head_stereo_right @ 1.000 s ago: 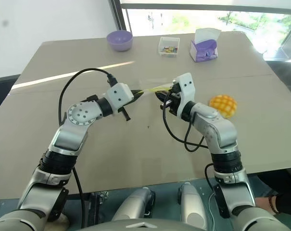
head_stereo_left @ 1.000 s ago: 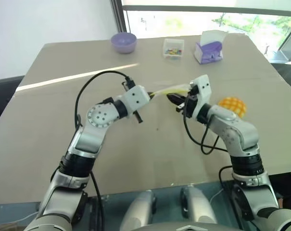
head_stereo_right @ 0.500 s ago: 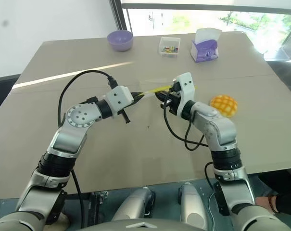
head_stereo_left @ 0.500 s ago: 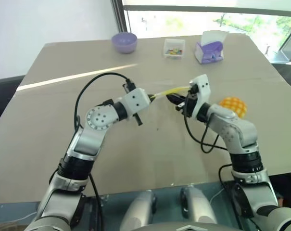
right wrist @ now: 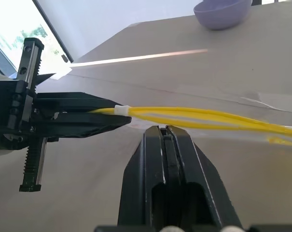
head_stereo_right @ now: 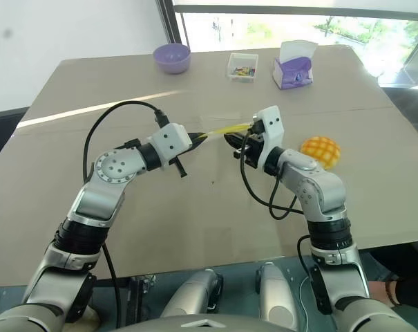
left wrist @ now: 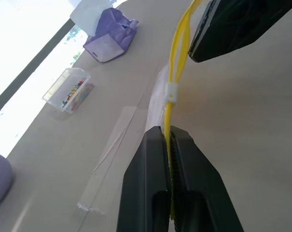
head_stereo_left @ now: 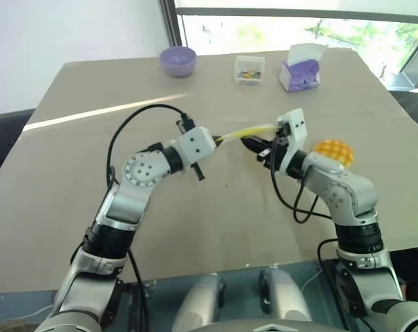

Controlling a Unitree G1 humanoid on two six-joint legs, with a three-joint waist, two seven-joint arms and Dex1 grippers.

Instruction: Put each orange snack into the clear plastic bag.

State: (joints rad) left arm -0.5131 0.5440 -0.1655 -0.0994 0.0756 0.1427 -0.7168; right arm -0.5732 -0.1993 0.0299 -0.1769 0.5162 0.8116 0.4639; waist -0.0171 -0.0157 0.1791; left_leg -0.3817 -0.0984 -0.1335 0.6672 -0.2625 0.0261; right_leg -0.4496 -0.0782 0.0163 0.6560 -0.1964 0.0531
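Clear plastic bag seal strip pulled straighter; right gripper wrist rolled slightly.

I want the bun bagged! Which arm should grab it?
Probably the right: its pincer is nearer the orange snack. Both pincers are shut, but only the left on the clear plastic bag.

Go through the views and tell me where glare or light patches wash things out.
Left eye view: the window is blown out along the top, and a bright sunlit stripe crosses the table. Left wrist view: the upper left corner is washed white by the window, behind the tissue box. Right wrist view: a light streak lies on the table below the purple bowl.
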